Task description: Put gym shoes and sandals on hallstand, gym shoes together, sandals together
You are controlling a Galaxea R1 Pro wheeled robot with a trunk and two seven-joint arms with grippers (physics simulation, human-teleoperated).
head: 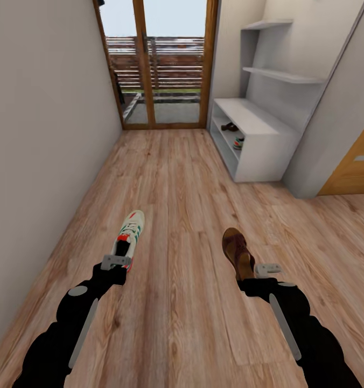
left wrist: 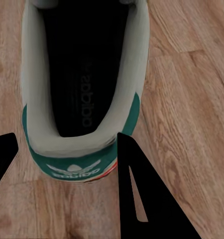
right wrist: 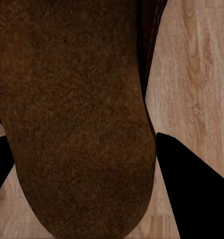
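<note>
A cream-white gym shoe with green stripes points up the corridor, and my left gripper is shut on its heel. In the left wrist view the fingers flank the green heel tab of the gym shoe, with the left gripper closed around it. My right gripper is shut on the heel end of a dark brown sandal. That sandal lies between the right gripper fingers. The pale hallstand stands at the far right; another sandal and another gym shoe sit in its shelf slots.
Wood-plank corridor floor runs ahead to a glass door with a wooden frame. A plain wall closes the left side. A wooden door is at the right, past a grey wall corner. Stepped wall shelves hang above the hallstand.
</note>
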